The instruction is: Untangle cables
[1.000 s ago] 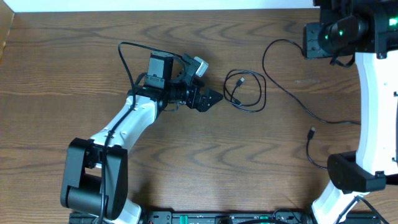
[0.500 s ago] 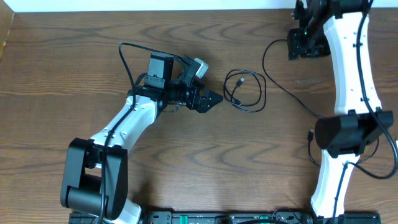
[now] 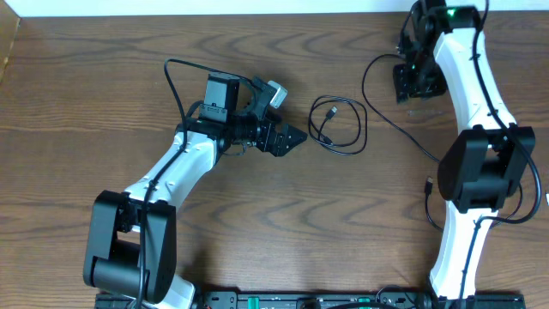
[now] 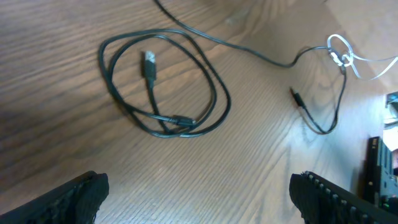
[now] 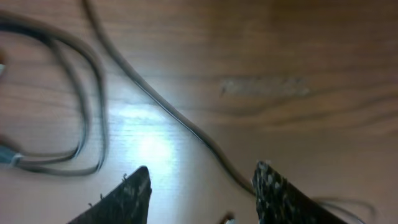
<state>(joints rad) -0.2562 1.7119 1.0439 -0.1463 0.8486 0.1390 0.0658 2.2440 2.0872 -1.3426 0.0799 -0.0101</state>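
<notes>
Compared with the frame one second ago, the right arm has swung in the overhead view: its wrist has come down from the upper right corner, and the right gripper (image 3: pixel 410 81) is now lower and a little more to the left, over the top curve of the long black cable (image 3: pixel 410 140). The left arm and both cables lie as before.

In the right wrist view the two fingers of the right gripper (image 5: pixel 199 177) are spread apart with nothing between them. Under them the long cable (image 5: pixel 180 121) runs diagonally across the wood, not touched.

The left gripper (image 3: pixel 292 137) stands just left of the coiled black cable (image 3: pixel 328 127), near the middle of the frame. In the left wrist view its fingers (image 4: pixel 81 193) are wide apart at the bottom corners and empty. The coil (image 4: pixel 151 84) lies flat above them, with one small plug end inside the loop.

Both cables rest on a brown wooden table (image 3: pixel 257 223), slightly apart from each other. A white strip of wall (image 3: pixel 214 7) runs along the upper edge of the overhead view.
</notes>
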